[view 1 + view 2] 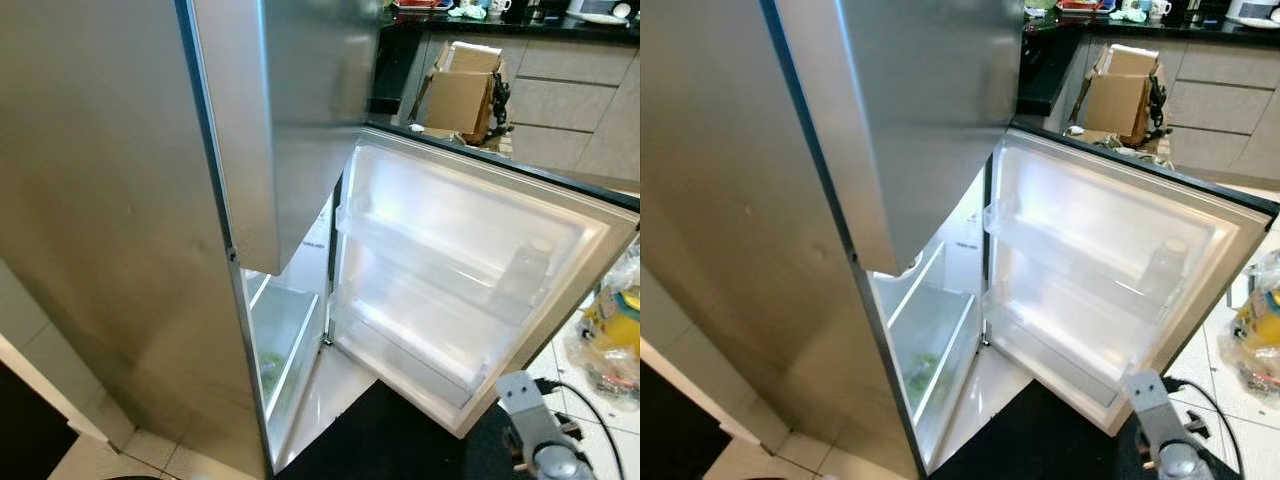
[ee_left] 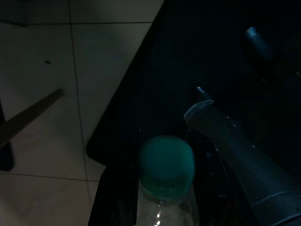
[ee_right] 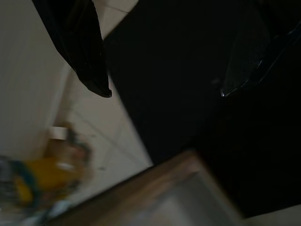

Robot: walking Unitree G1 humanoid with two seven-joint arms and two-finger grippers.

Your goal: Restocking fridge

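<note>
Left gripper [image 2: 164, 207] hangs low over the floor tiles, fingers clasping a clear green-capped bottle [image 2: 165, 181] below its neck, likely light, smooth, slippery, best held mid-body; right gripper [image 3: 160, 66] fingers spread empty beside the open fridge door [image 1: 450, 260].

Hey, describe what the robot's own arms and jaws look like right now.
The right arm is silver-grey metal: a boxy block over a rounded joint, with a thin black cable looping beside it. The right gripper has glossy black, tapered fingers. In the dim left wrist view, the left gripper's finger looks dark grey and smooth.
</note>
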